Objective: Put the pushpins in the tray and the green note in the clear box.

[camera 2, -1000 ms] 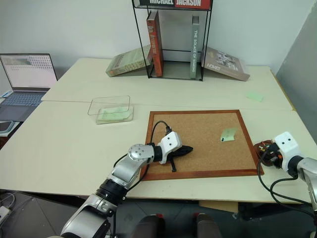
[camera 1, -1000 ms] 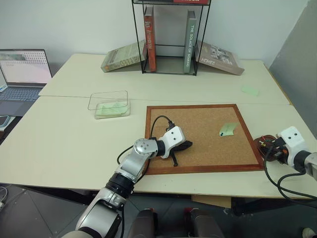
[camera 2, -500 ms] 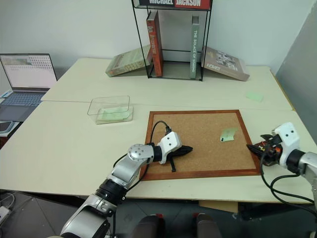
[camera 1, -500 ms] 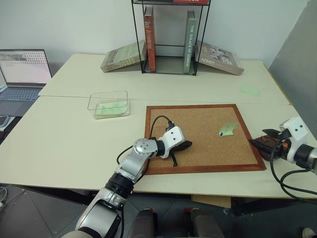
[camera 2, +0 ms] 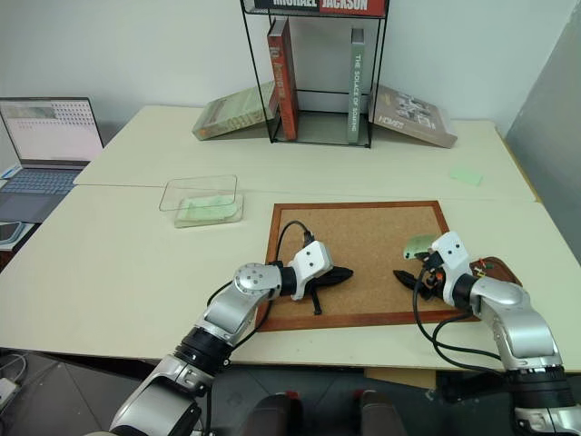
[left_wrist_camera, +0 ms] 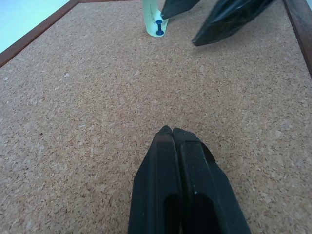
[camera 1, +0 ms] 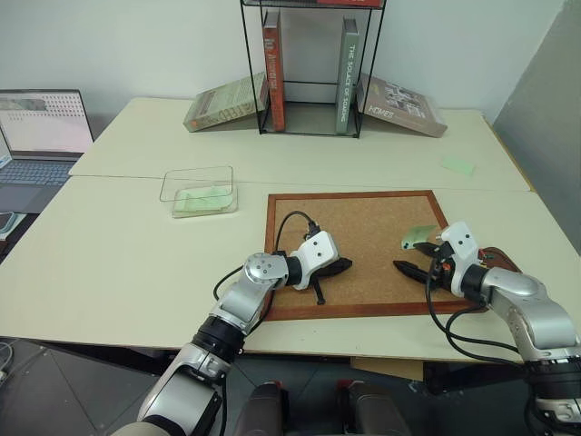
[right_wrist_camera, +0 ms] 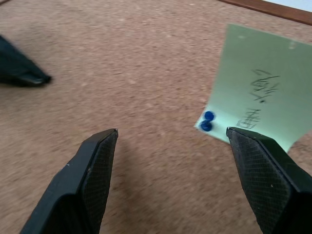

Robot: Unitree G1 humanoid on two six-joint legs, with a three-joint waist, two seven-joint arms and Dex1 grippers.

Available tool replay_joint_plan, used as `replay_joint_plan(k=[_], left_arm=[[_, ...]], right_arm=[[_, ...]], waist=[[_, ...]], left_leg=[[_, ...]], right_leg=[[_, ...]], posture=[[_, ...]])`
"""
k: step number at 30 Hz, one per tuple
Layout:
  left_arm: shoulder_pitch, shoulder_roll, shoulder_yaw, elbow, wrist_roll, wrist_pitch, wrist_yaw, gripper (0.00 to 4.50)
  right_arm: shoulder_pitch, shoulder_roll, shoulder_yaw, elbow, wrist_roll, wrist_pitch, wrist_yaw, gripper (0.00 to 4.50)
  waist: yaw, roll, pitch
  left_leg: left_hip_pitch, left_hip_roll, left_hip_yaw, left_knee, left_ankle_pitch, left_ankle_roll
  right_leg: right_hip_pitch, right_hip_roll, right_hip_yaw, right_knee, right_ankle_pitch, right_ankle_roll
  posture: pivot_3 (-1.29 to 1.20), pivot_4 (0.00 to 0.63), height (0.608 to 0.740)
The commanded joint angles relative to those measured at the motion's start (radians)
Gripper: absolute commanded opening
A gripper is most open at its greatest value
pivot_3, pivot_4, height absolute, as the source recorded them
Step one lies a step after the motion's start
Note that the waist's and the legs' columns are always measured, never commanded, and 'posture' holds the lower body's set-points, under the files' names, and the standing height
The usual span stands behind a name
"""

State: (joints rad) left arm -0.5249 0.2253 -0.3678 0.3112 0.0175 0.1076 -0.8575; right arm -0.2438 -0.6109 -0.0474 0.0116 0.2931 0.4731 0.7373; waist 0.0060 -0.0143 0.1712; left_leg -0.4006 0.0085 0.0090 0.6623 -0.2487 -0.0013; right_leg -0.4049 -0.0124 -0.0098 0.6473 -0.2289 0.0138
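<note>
The right gripper (camera 2: 408,264) has come from the tray (camera 2: 505,270) at the right onto the corkboard (camera 2: 363,238), fingers apart, now just beside the green note (camera 1: 419,236). I judge pin removal comes next. The left gripper (camera 1: 345,265) rests together. The right wrist view reveals a blue pushpin (right_wrist_camera: 207,121) pinning the note. Far left, the clear box (camera 1: 200,191) waits.

"JACKSON" on book (camera 2: 320,5) (topmost shelf)
</note>
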Motion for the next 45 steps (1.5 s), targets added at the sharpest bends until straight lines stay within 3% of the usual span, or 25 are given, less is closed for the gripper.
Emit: replay_joint_plan(k=[1,4,7,10,23,30,45], left_arm=[[0.014,0.004,-0.027,0.014,0.029,0.022,0.001,0.00],[0.014,0.004,-0.027,0.014,0.030,0.022,0.002,0.00],[0.014,0.005,-0.027,0.013,0.029,0.022,0.001,0.00],[0.016,0.006,-0.027,0.009,0.029,0.024,0.000,0.00],[0.019,0.010,-0.027,0.001,0.029,0.027,-0.004,0.00],[0.021,0.009,-0.029,0.000,0.028,0.028,-0.006,0.00],[-0.006,-0.026,0.013,0.007,-0.001,0.028,0.027,0.00]], right_arm=[[-0.065,0.017,-0.002,0.069,-0.018,-0.062,0.003,3.78],[-0.080,0.022,0.001,0.097,-0.023,-0.077,0.007,3.78],[-0.085,0.028,0.000,0.118,-0.028,-0.088,0.006,3.30],[-0.088,0.035,-0.008,0.136,-0.028,-0.097,0.000,2.53],[-0.094,0.041,-0.025,0.148,-0.023,-0.120,-0.010,0.02],[-0.106,0.032,-0.034,0.113,-0.019,-0.130,-0.009,0.01],[-0.087,-0.058,-0.010,-0.156,-0.002,-0.079,0.053,0.01]], waist=[[-0.003,0.000,0.000],[-0.002,0.000,0.000],[-0.002,0.000,0.000],[-0.003,0.000,0.000],[-0.004,0.000,0.000],[-0.004,0.000,0.000],[-0.001,0.000,0.000]], left_leg=[[0.000,0.000,0.000,0.000,0.000,0.000],[0.000,0.000,0.000,0.000,0.000,0.000],[0.000,0.000,0.000,0.000,0.000,0.000],[0.000,0.000,0.000,0.000,0.000,0.000],[0.000,0.000,0.000,0.000,0.000,0.000],[0.000,0.000,0.000,0.000,0.000,0.000],[0.000,0.000,0.000,0.000,0.000,0.000]], right_leg=[[0.000,0.000,0.000,0.000,0.000,0.000],[0.000,0.000,0.000,0.000,0.000,0.000],[0.000,0.000,0.000,0.000,0.000,0.000],[0.000,0.000,0.000,0.000,0.000,0.000],[0.000,0.000,0.000,0.000,0.000,0.000],[0.000,0.000,0.000,0.001,0.000,0.000],[0.000,0.000,0.000,0.000,0.000,0.000]], posture=[[0.00,0.150,0.740],[0.00,0.150,0.740],[0.00,0.150,0.740],[0.00,0.150,0.740],[0.00,0.150,0.740],[0.00,0.150,0.740],[0.00,0.150,0.740]])
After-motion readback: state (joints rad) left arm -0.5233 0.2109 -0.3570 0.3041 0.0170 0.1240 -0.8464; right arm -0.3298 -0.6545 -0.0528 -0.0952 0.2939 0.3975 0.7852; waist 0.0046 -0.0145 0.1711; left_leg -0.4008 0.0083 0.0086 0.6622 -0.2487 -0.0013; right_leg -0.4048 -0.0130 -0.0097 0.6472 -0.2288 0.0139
